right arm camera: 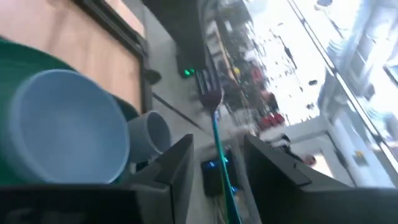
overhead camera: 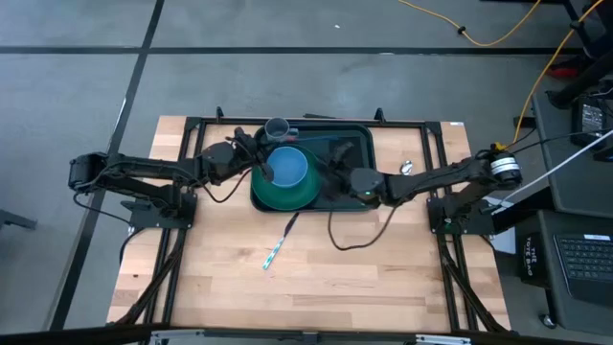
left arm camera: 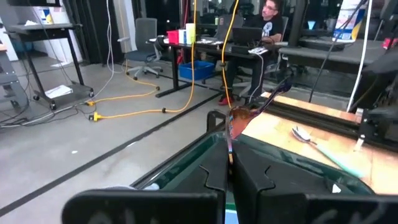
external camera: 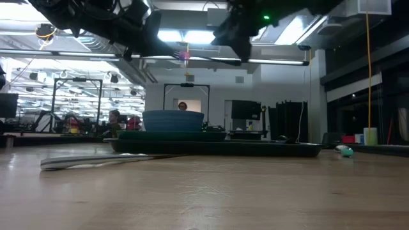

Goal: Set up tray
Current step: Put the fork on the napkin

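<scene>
The tray (overhead camera: 356, 144) lies at the table's far middle, long axis left-right, directly under both grippers. The right gripper (right arm camera: 214, 155), jaws parted around a teal fork (right arm camera: 217, 134), hovers over its right half; the left gripper (left arm camera: 229, 167) pinches a utensil.

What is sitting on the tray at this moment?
On the tray sits a round green plate with a blue bowl on it, and a grey cup at the far edge. Both arms cover part of the tray's floor.
</scene>
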